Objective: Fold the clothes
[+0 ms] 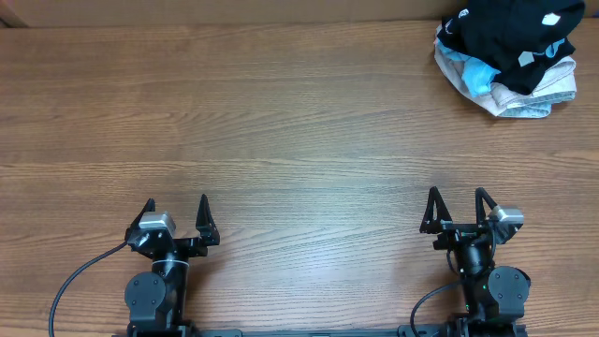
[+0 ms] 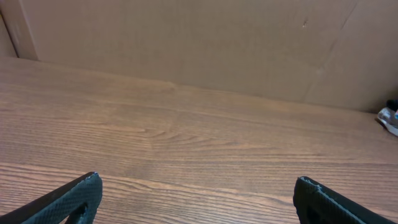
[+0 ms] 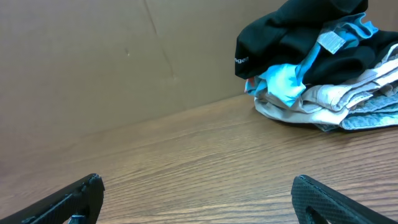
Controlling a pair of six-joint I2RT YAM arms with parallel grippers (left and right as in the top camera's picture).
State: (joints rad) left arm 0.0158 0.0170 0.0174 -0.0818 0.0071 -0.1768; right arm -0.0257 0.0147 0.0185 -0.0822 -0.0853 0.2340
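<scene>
A heap of clothes (image 1: pixel 510 54) lies at the far right corner of the wooden table: black garments on top, light blue and beige-white ones beneath. In the right wrist view the heap (image 3: pixel 323 68) sits at the upper right. Only its edge (image 2: pixel 390 117) shows in the left wrist view. My left gripper (image 1: pixel 176 204) hovers near the front left edge, open and empty, with bare wood between its fingers (image 2: pixel 198 186). My right gripper (image 1: pixel 456 198) hovers near the front right edge, open and empty (image 3: pixel 198 186), well short of the heap.
A brown cardboard wall (image 2: pixel 186 43) stands along the far edge of the table (image 1: pixel 281 112) and shows behind the heap in the right wrist view (image 3: pixel 93 62). Black cables trail from both grippers at the front edge.
</scene>
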